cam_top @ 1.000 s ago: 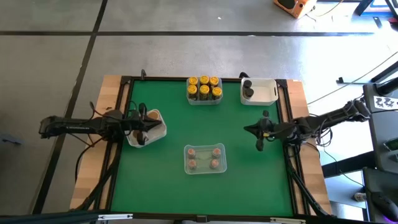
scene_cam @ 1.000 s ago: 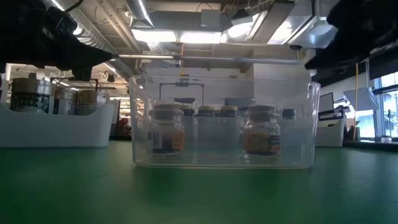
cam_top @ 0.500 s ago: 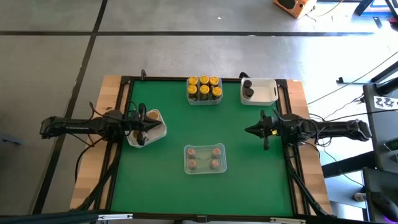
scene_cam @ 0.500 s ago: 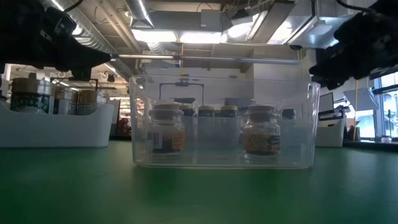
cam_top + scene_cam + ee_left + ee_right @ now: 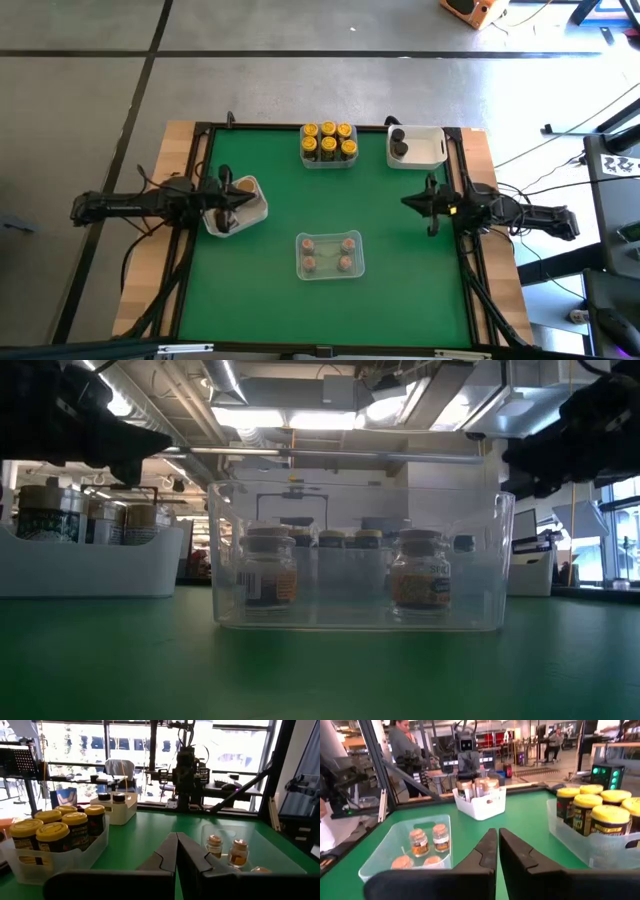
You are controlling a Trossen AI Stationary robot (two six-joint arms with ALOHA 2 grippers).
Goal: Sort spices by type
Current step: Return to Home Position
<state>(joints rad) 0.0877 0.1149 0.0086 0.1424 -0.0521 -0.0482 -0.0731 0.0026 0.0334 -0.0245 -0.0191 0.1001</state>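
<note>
Retreating rightward since earlier: right gripper [image 5: 408, 202], closed.

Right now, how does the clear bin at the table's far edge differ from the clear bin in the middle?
The far clear bin holds six yellow-lidded jars, packed tight; the middle clear bin holds four brown-lidded jars, spread to its corners. Both are clear, jars upright. The left gripper and right gripper are over neither bin.
</note>
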